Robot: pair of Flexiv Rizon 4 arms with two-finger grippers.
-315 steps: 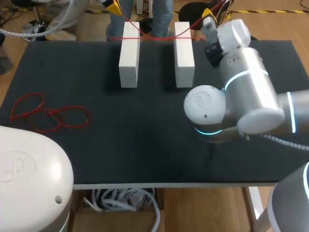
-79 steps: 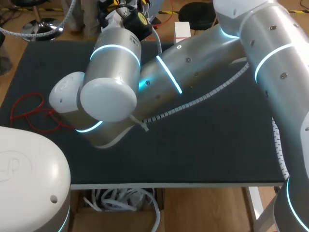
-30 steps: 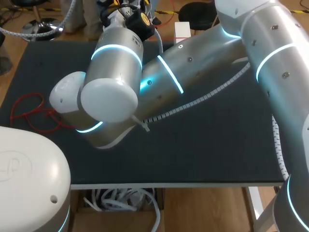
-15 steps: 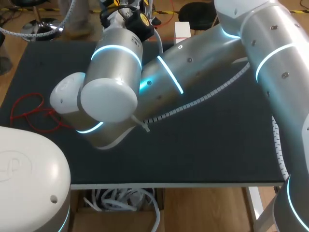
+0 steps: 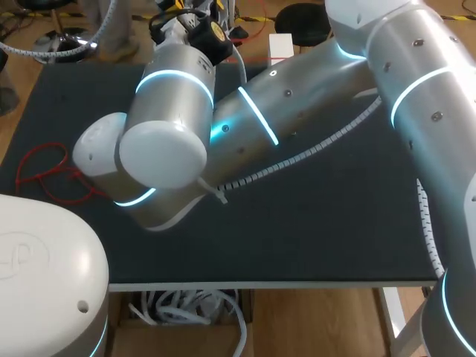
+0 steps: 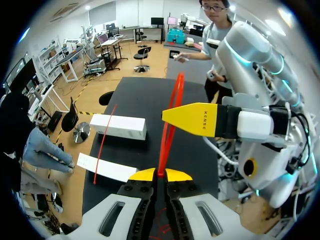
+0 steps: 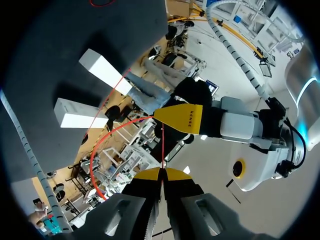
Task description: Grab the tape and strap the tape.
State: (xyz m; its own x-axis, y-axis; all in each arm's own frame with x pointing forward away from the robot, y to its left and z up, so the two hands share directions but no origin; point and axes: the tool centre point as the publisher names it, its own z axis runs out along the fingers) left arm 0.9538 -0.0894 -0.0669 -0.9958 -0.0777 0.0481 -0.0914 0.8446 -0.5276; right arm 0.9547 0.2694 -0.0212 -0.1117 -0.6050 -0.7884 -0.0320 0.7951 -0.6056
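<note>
Silver right arm (image 5: 282, 119) had swung across to far left — right gripper (image 7: 161, 173) and left gripper (image 6: 160, 174) each pinched the thin red strap (image 6: 163, 150) — ends likely crossing for tying

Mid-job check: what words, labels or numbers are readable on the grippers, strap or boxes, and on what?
Right gripper's yellow fingertip: one short dark printed mark, too small to read reliably.
Left gripper's yellow fingertip: the same kind of mark, unreadable.
Thin red strap, two white rectangular boxes: no print visible.
</note>
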